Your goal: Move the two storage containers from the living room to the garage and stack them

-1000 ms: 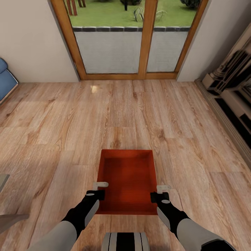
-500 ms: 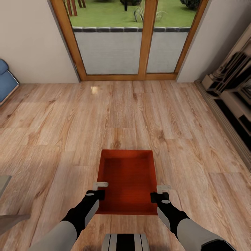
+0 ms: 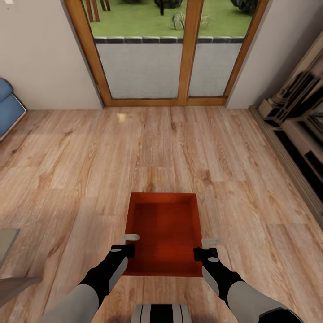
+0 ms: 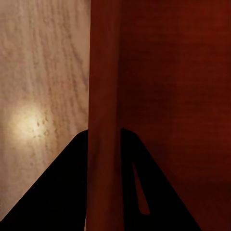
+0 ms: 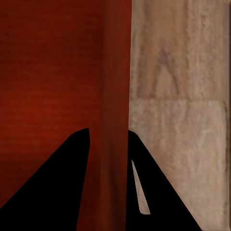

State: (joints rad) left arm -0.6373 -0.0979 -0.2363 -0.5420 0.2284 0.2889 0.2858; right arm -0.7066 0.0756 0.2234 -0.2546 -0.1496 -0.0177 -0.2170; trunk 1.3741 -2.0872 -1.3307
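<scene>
One orange-red storage container (image 3: 162, 229), lidless and empty, hangs level between my arms just above the living room's light wood planks (image 3: 179, 148). My left gripper (image 3: 128, 244) is shut on its left wall near the corner closest to me. My right gripper (image 3: 204, 247) is shut on the right wall opposite. In the left wrist view the dark fingers of the left gripper (image 4: 103, 144) straddle the container's wall (image 4: 103, 72). The right wrist view shows the right gripper (image 5: 108, 144) clamped the same way on the other wall (image 5: 115, 72). The other container and the garage with its floor are out of view.
Wood-framed glass doors (image 3: 166, 49) stand straight ahead. A blue sofa (image 3: 6, 107) is at the left edge. The dark-and-pale fireplace surround (image 3: 300, 125) runs along the right. A grey furniture corner (image 3: 6, 237) sits low at the left. My base (image 3: 161, 312) is below the container.
The whole view has shifted a little: the doors and wall sit slightly lower and the sofa does too. Both grippers keep the same hold on the container.
</scene>
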